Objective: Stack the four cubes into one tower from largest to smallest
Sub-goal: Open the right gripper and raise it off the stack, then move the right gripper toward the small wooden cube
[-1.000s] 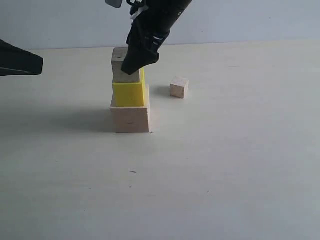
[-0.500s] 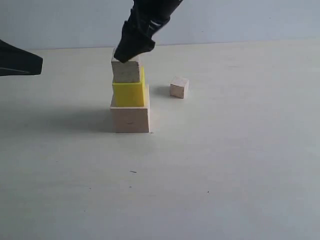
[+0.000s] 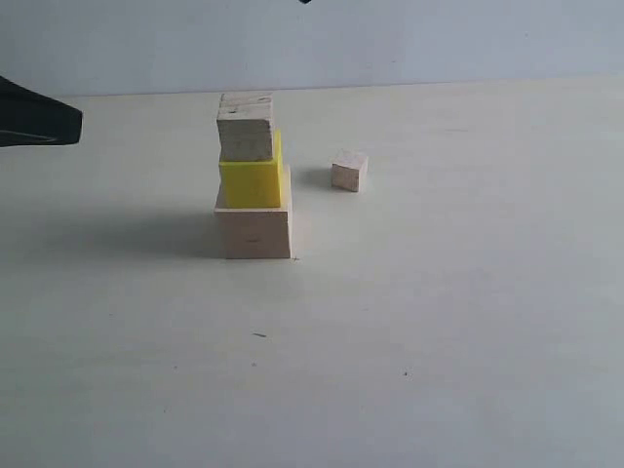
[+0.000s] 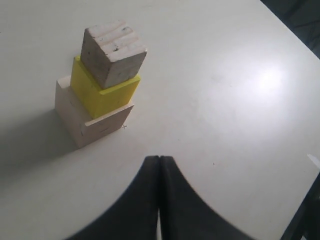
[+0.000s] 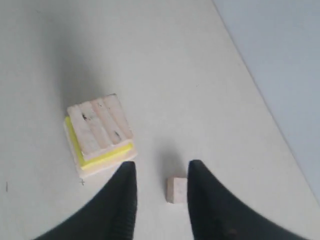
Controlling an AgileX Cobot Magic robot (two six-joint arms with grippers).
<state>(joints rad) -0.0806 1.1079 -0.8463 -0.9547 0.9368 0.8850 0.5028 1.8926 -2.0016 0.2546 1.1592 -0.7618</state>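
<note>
Hovering w/ my right pincer [image 5: 161, 167] apart above the smallest cube [image 5: 176, 189], on desk [image 3: 439, 312] near the 3-high tower [image 3: 252, 185]; left pincer [image 4: 159, 159] together. Risk: third cube [image 3: 245, 132] sits off-centre, a hard placement cd topple it.

The left gripper [image 4: 159, 161] is hanging above the counter [image 4: 225, 100] with its two dark fingers [image 4: 142, 187] pressing flat against each other, tips meeting along a thin seam. In the exterior view the left arm [image 3: 34, 122] is reaching in from the left edge as a dark wedge, held well above the counter and tilted downward. The right gripper [image 5: 161, 170] is pointing down at the counter with its fingers [image 5: 125, 197] standing well apart. Only a dark sliver of the right arm [image 3: 305, 1] is showing at the top edge of the exterior view.
</note>
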